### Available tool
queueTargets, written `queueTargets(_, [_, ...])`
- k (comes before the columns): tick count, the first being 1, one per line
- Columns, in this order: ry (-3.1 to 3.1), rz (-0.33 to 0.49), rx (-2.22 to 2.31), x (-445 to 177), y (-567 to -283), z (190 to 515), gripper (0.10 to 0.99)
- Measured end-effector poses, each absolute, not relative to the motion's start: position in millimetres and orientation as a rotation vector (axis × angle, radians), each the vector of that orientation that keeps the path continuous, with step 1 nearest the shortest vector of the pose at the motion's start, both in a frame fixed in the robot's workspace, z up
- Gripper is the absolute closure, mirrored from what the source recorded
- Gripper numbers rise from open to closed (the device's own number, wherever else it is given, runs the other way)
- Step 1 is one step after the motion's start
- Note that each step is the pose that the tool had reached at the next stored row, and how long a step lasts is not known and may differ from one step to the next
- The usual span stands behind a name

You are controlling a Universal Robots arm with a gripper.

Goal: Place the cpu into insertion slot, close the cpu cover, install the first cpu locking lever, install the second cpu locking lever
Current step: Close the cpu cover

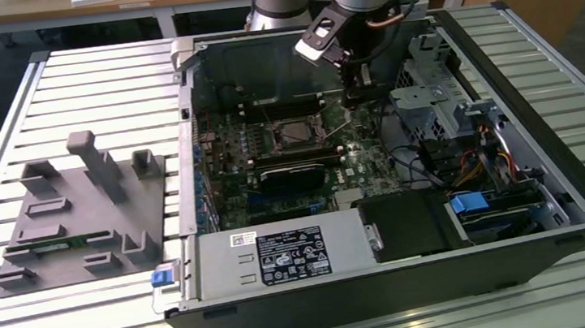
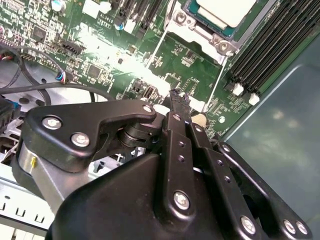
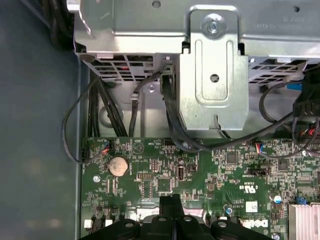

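The cpu (image 2: pixel 223 7), a pale silver square, lies in the insertion slot (image 2: pixel 207 36), whose silvery rim frames it. I cannot tell whether the cpu cover lies over it. Thin wire locking levers (image 2: pixel 159 47) stick out open from the slot towards my gripper. In the exterior view the insertion slot (image 1: pixel 293 134) sits mid-motherboard. My gripper (image 1: pixel 354 100) hangs just to the exterior view's right of it, low over the board. In both wrist views the gripper (image 2: pixel 176 95) (image 3: pixel 171 200) is shut with nothing between its black fingers, tips close above the green board.
The open computer case (image 1: pixel 558 209) lies on a slatted table. A metal drive cage (image 3: pixel 215 75), cable bundles (image 3: pixel 170 115) and a coin battery (image 3: pixel 118 164) lie beyond the fingertips. Black memory slots (image 2: pixel 270 40) flank the socket. A grey fixture (image 1: pixel 80 211) stands on the exterior view's left.
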State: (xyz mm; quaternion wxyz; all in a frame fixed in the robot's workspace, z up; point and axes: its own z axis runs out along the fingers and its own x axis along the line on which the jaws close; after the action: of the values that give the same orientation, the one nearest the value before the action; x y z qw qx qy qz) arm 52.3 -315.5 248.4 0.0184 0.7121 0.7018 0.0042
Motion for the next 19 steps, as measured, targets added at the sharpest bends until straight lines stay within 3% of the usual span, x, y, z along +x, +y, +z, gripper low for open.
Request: queueTargets(19, [2.185, 0.001, 2.216, 69.9, -314.5, 246.3, 0.98])
